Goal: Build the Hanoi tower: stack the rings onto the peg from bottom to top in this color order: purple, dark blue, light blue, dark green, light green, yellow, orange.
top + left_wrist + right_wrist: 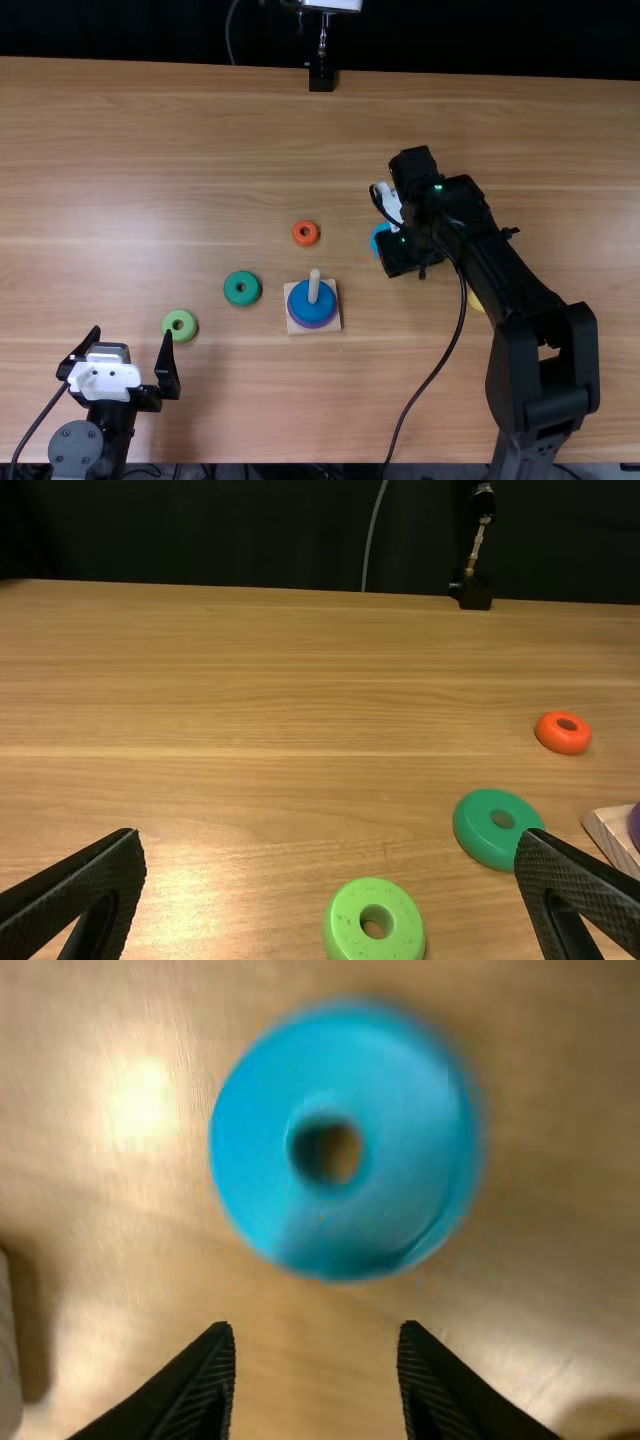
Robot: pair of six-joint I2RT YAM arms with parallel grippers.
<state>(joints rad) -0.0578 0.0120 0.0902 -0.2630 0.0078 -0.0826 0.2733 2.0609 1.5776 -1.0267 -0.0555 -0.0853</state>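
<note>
The wooden base (333, 325) stands on the table (150, 180) with the peg (314, 285) upright; the purple ring (312, 326) is at the bottom of it, and the dark blue ring (312, 304) lies on top of the purple one. The right gripper (408, 255) is over the table, beyond the peg and to the right; in the top view it covers most of the light blue ring (378, 240), while the right wrist view gives this ring whole, with its round hole. In this same view the right gripper (315, 1330) has its fingers apart, with nothing held between them; the ring lies just ahead of the fingertips.

The left gripper (132, 333) is wide open and holds nothing; near it lies the light green ring (188, 330); the dark green ring (250, 294) lies between this one and the base. The orange ring (313, 237) is beyond the base; the yellow ring (476, 300) is partly hidden behind the right arm (520, 290). The left wrist view gives one corner of the base, with an edge of the purple ring.
</note>
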